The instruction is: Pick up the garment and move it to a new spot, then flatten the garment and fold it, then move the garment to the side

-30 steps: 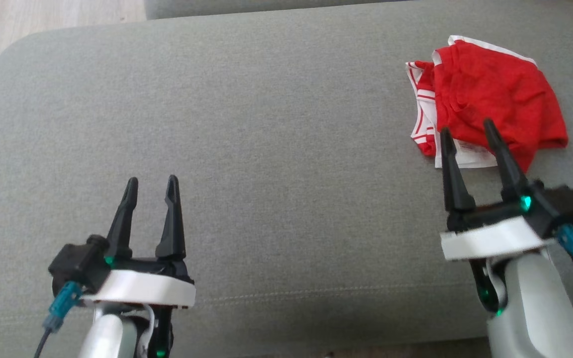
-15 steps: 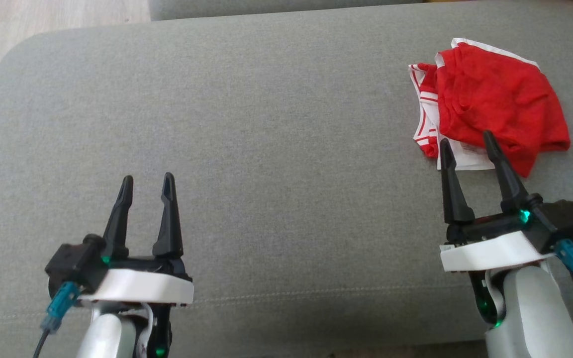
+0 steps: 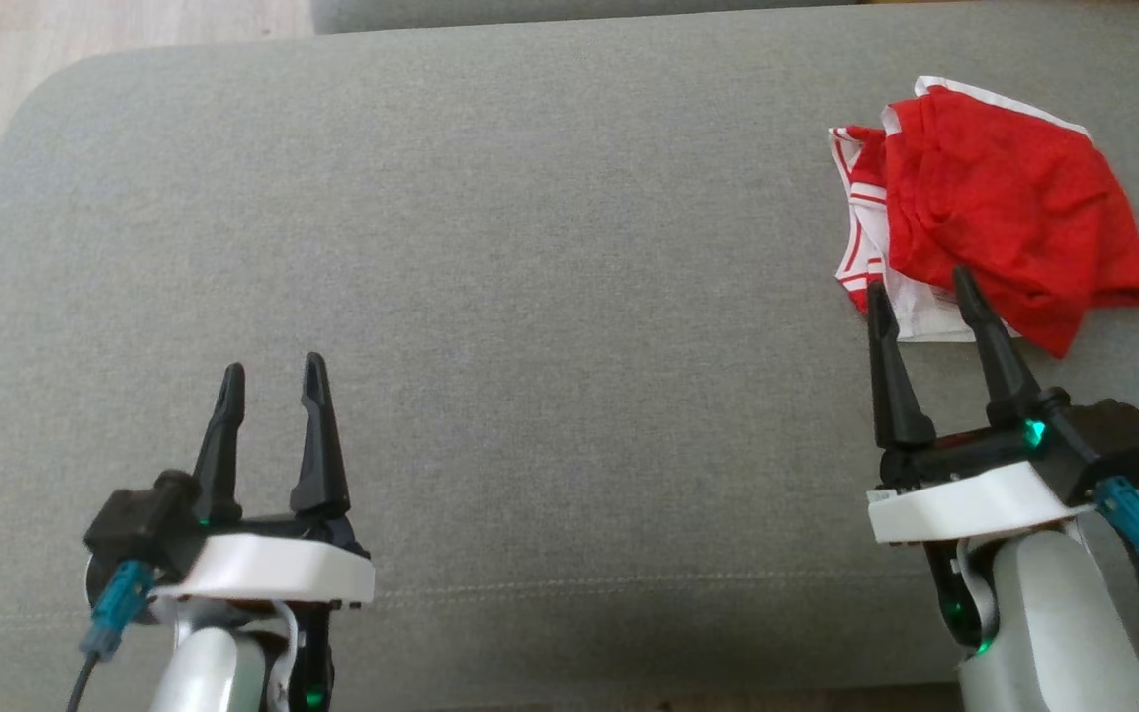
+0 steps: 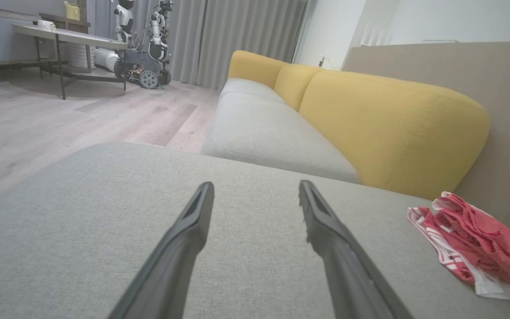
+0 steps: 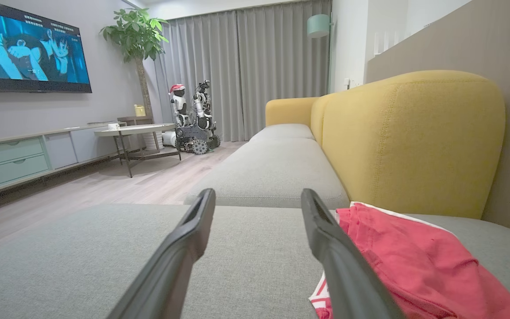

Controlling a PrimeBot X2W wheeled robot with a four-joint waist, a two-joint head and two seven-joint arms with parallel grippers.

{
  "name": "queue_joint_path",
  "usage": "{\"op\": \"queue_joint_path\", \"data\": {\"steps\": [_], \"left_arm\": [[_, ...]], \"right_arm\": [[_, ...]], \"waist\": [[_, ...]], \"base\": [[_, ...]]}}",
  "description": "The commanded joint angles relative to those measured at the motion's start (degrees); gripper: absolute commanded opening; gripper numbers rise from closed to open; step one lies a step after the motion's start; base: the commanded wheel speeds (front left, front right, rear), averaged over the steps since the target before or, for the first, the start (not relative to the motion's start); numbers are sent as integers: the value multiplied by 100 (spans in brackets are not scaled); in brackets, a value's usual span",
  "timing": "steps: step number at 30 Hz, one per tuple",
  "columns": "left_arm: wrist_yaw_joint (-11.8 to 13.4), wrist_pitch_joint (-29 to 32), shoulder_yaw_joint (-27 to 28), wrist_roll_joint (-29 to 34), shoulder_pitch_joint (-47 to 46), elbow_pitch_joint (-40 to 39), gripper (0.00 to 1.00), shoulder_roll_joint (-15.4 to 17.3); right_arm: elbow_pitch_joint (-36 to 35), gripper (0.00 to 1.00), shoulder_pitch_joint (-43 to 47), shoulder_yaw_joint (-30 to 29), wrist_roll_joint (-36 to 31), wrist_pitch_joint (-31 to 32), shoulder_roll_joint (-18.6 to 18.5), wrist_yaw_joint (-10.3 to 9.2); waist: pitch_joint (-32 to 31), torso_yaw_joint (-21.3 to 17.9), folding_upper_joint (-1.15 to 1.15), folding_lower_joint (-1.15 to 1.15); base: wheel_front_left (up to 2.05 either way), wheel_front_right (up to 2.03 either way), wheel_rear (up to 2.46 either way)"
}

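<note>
The garment is a crumpled red piece with white, red-striped trim, lying at the far right of the grey cushion. It also lies at the right edge of the left wrist view as the garment, and the right wrist view has the garment just right of the fingers. My right gripper hovers open, its fingertips at the garment's near edge, with nothing between the fingers. My left gripper stands open over bare cushion at the lower left, far from the garment.
A yellow sofa backrest rises behind the garment, with a second grey seat cushion beyond. Wooden floor lies to the left, with a low table, another robot and a TV further off.
The head view has shifted a little, so the scene sits further right and lower. Against the garment, the right gripper has drawn back slightly toward its near edge. Both grippers stay open.
</note>
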Motion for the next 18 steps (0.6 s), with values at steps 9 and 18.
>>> {"op": "queue_joint_path", "data": {"steps": [9, 18], "left_arm": [[-213, -29, 157, -111, -81, -22, 100, 32], [-415, -29, 227, -235, -20, -73, 100, 32]], "right_arm": [[-116, 100, -150, 212, 23, -68, 45, 25], [-127, 100, -143, 217, 13, -71, 45, 25]], "waist": [[-12, 132, 0, 0], [1, 182, 0, 0]], "base": [[0, 0, 0], [0, 0, 0]]}}
